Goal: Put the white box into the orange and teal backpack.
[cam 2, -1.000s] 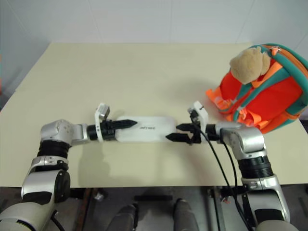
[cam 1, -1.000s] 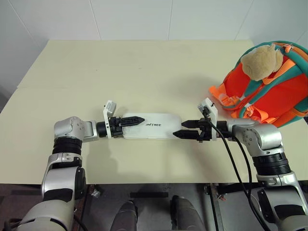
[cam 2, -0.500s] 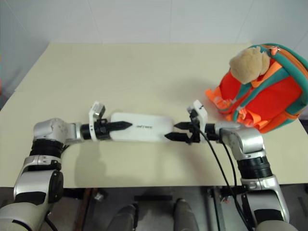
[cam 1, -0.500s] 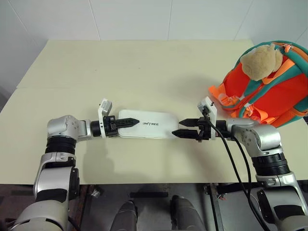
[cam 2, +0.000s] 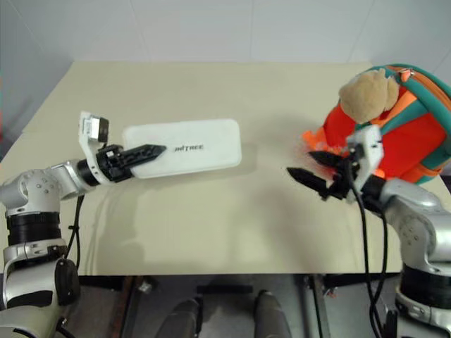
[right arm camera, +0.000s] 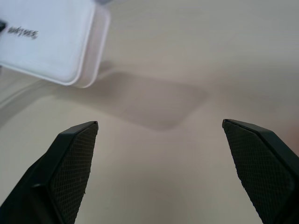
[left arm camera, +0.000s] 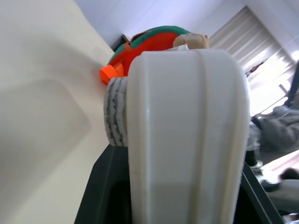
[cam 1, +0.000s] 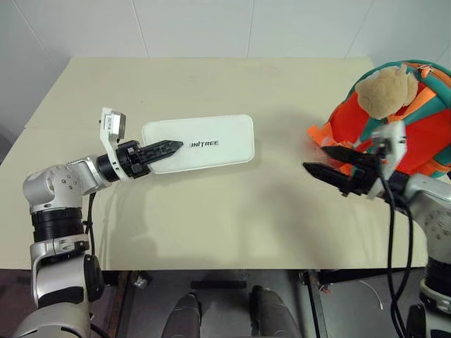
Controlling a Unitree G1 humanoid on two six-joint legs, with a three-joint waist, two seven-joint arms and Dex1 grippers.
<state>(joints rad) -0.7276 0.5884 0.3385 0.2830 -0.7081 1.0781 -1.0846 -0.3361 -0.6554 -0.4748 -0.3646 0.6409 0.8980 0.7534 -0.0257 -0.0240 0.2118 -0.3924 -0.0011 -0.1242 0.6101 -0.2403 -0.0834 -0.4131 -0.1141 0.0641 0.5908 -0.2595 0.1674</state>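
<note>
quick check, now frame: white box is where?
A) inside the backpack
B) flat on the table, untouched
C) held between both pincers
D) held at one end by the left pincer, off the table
D: the left pincer is clamped on one end of the white box, which casts a separate shadow on the table; the right pincer stands open and empty in front of the orange and teal backpack.

white box [cam 1: 201, 143], orange and teal backpack [cam 1: 423, 137], cream table [cam 1: 211, 84].
</note>
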